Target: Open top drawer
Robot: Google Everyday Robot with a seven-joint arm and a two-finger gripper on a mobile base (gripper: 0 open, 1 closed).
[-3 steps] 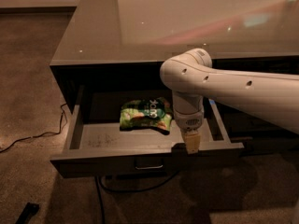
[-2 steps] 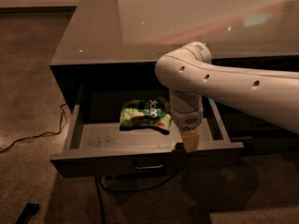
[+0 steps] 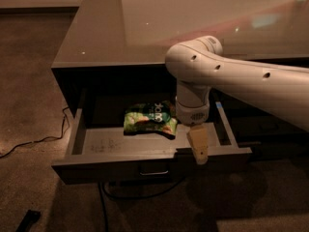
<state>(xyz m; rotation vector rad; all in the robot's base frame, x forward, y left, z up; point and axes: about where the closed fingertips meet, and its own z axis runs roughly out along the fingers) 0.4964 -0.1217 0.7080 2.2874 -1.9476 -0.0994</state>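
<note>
Although the top drawer (image 3: 96,170) already stands pulled well out of the cabinet, the gripper (image 3: 200,154) hangs at its front rim, with the small pull handle (image 3: 154,170) just below and to the pincer's left in the view. Whether the pincer is apart or clamped on that rim cannot be told. Just behind it, to its left, a green snack bag (image 3: 149,120) lies on the drawer floor. Farther back spreads the glossy tabletop (image 3: 145,28). The opening looks nearly done; probably only withdrawing remains.
</note>
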